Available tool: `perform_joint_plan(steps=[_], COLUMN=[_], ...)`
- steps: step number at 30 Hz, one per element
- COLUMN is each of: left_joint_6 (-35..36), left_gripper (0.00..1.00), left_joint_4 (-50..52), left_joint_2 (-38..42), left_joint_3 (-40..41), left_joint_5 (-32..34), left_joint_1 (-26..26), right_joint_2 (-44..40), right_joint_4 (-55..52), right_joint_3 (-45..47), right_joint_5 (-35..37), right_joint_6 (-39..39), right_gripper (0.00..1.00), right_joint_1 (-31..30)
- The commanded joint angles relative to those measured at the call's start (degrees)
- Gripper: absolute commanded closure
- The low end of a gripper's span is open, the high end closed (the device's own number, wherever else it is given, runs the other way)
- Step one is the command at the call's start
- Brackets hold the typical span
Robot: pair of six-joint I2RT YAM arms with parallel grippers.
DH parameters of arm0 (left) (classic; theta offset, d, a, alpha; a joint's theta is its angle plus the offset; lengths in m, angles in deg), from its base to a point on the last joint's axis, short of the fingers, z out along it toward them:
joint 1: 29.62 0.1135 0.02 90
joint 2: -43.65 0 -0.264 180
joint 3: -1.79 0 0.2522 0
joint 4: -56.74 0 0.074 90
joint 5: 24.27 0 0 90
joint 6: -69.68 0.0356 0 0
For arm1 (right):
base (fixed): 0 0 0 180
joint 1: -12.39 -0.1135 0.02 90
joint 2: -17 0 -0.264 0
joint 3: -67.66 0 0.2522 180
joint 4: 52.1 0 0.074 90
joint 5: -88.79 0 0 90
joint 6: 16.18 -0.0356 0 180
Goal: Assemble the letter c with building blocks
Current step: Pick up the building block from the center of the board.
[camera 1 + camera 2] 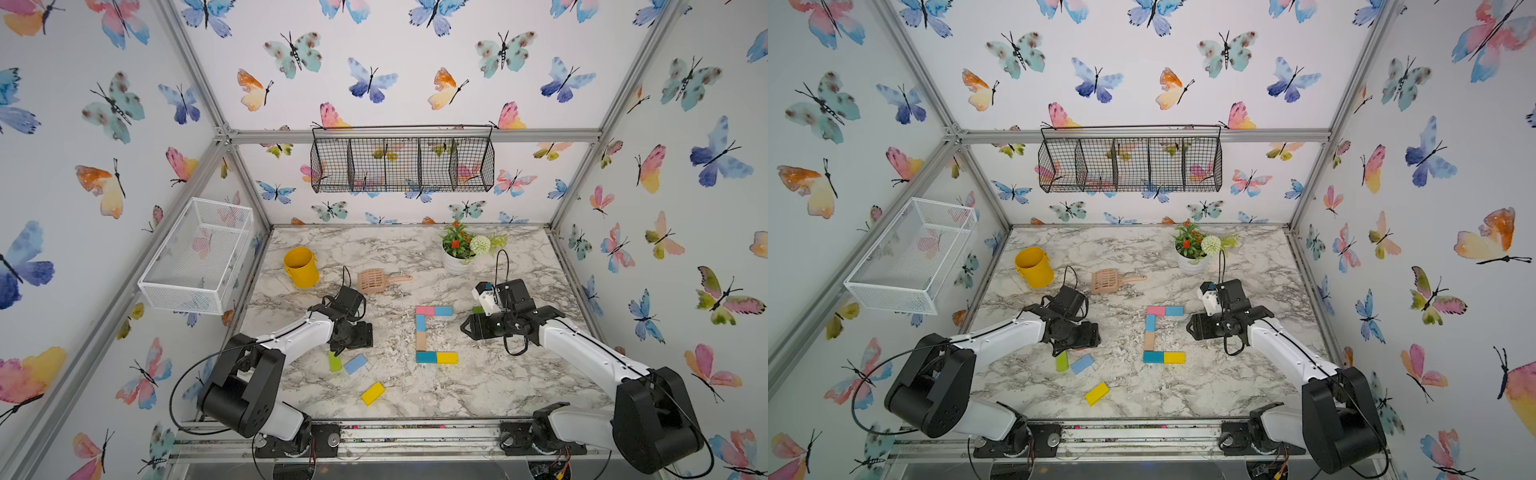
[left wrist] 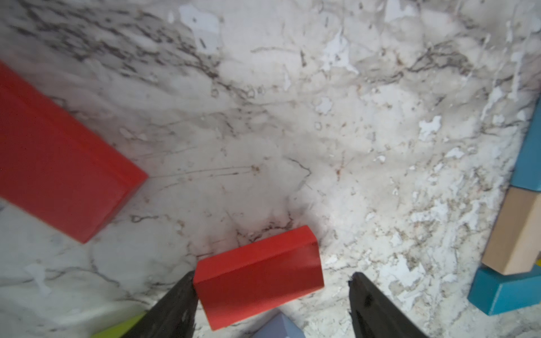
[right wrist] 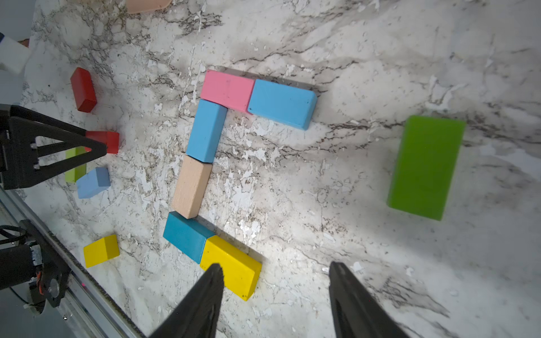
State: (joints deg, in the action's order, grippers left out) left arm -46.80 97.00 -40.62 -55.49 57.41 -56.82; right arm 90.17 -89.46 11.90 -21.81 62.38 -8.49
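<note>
Six building blocks form a C on the marble table: pink (image 1: 424, 310) and blue (image 1: 443, 311) on top, light blue (image 1: 420, 323) and tan (image 1: 421, 340) down the side, teal (image 1: 426, 357) and yellow (image 1: 447, 358) below. My left gripper (image 2: 272, 275) is open low over a small red block (image 2: 257, 275). One finger touches the block and the other stands apart. My right gripper (image 3: 276, 264) is open and holds nothing, beside the C's yellow block (image 3: 231, 267). Loose green (image 1: 334, 361), light blue (image 1: 355, 364) and yellow (image 1: 372, 393) blocks lie near the left gripper (image 1: 338, 349).
A second red block (image 2: 58, 164) lies left of the gripper. Another green block (image 3: 426, 166) lies under the right arm (image 1: 582, 345). A yellow bucket (image 1: 300, 267), a tan slotted scoop (image 1: 376, 281) and a flower pot (image 1: 455, 259) stand at the back. A white wire basket (image 1: 195, 253) hangs left.
</note>
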Motion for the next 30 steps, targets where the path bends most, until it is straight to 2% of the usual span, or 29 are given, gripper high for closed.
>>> perform_joint_plan(steps=[1, 7, 11, 15, 19, 23, 30], left_joint_6=[-1.6, -3.2, -0.3, 11.8, 21.2, 27.4, 38.5], left_gripper=[0.20, 0.21, 0.24, 0.24, 0.22, 0.25, 0.23], left_joint_4=[-1.8, -2.7, -2.1, 2.2, 7.4, 9.2, 8.3], left_joint_2=[1.2, -0.1, 1.0, 2.5, 0.6, -1.0, 1.4], left_joint_3=[-0.6, -3.5, -4.4, -6.5, -9.2, -10.5, -10.0], left_joint_5=[-5.5, -8.4, -8.9, -4.7, 1.6, 5.3, 6.8], left_joint_1=[-1.3, -5.4, -5.6, -5.6, -5.6, -5.9, -5.9], right_joint_2=[-0.1, -0.5, -0.6, -0.6, -0.4, -0.1, 0.0], right_joint_4=[0.3, 0.3, 0.3, 0.3, 0.6, 1.3, 1.5], right_joint_3=[0.3, 0.5, 0.4, 0.4, 0.3, 0.3, 0.6], right_joint_5=[-0.6, -0.6, -0.7, -0.9, -1.1, -1.9, -2.2], right_joint_6=[-0.2, -0.2, -0.2, -0.1, -0.1, -0.6, -0.9], right_gripper=[0.38, 0.39, 0.39, 0.39, 0.39, 0.39, 0.39], right_joint_1=[-0.1, -0.1, -0.1, -0.1, -0.1, -0.1, -0.1])
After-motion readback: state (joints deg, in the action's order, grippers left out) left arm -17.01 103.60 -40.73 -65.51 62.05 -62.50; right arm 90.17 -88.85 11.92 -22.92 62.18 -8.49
